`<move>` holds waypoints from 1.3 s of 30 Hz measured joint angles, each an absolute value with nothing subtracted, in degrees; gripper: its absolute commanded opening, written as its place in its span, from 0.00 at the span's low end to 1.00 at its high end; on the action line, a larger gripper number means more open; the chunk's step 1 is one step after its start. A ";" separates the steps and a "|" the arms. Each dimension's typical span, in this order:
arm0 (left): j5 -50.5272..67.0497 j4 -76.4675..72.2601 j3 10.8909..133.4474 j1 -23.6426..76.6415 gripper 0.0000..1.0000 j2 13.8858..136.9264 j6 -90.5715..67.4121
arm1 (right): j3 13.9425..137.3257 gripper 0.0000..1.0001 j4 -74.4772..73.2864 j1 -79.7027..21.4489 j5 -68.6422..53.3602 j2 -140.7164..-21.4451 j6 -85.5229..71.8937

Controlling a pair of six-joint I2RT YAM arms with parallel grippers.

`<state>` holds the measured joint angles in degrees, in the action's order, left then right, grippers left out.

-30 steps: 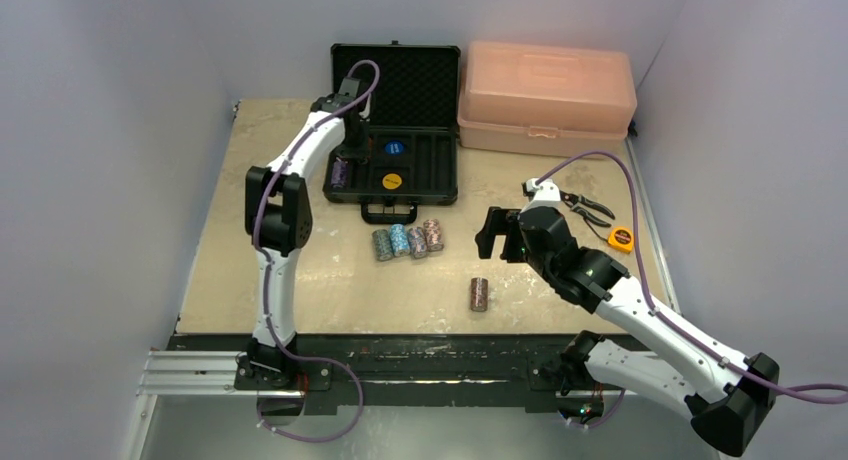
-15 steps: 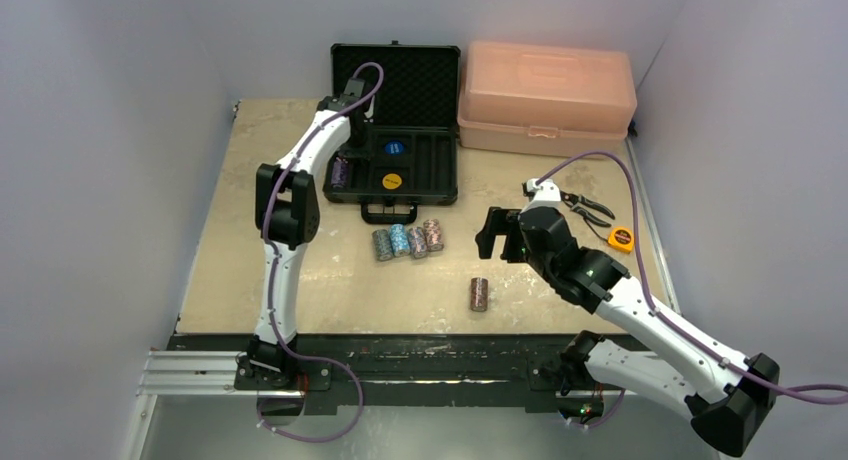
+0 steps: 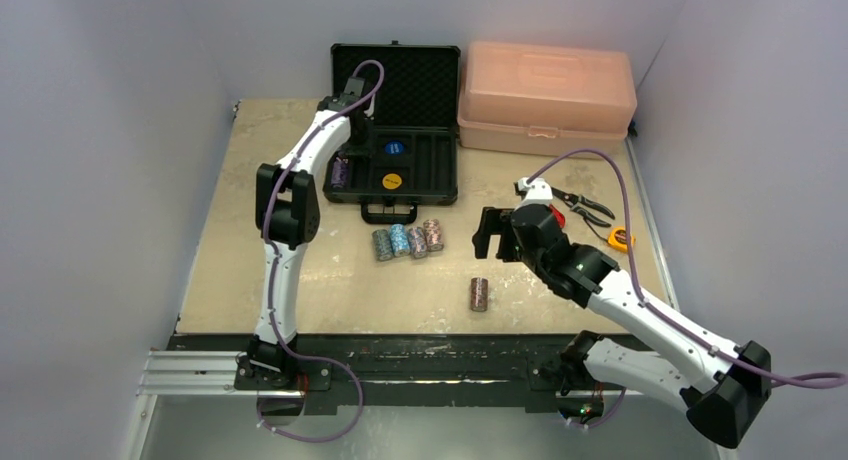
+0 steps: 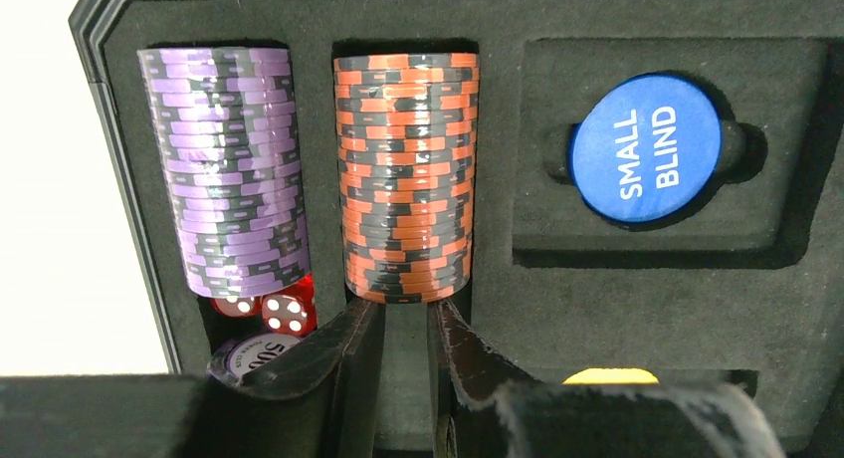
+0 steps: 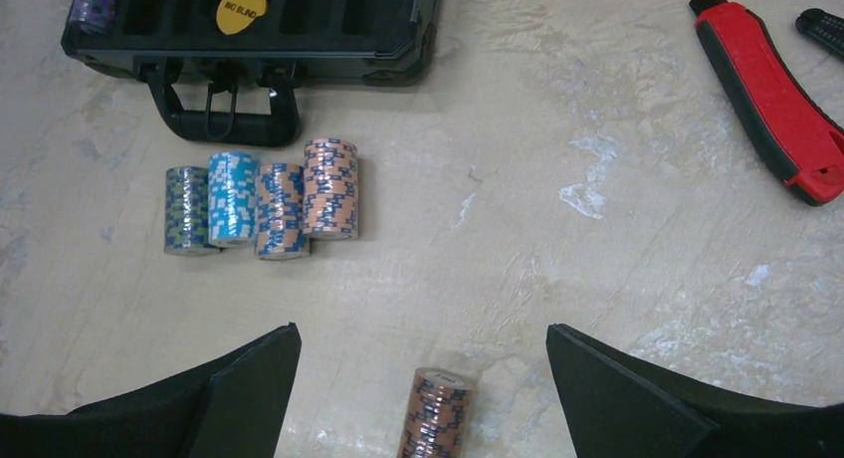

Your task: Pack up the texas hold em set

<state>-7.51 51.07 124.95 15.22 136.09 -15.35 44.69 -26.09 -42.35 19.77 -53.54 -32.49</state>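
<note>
where orange chips (image 4: 406, 174) lie, left fingers (image 4: 350, 353)

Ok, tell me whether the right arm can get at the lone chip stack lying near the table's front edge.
Probably yes. The right gripper hangs open above the lone chip stack, which lies apart from the four-stack row, with only bare table around it.

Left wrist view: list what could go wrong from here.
The left gripper, nearly closed, sits against the near end of the orange-and-black chip row; pulling out carelessly could drag chips out of the slot.

The red dice lie loose below the purple chip row, so a nudge may scatter them.

The lone chip roll below the right gripper's fingers might roll if clipped.
</note>
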 measured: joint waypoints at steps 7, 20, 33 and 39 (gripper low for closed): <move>-7.53 50.46 125.93 15.22 0.25 136.97 -15.22 | 45.01 0.99 -25.93 -42.35 19.77 -54.96 -31.79; -7.79 49.65 125.03 15.25 0.47 137.01 -14.26 | 48.10 0.99 -25.74 -42.35 19.77 -55.11 -30.41; -10.28 43.44 118.54 14.55 0.88 128.62 -11.84 | 48.80 0.99 -26.22 -42.35 19.75 -54.83 -30.41; -10.26 41.45 116.27 15.90 0.94 120.53 -11.92 | 48.95 0.99 -26.57 -42.35 19.77 -53.58 -30.65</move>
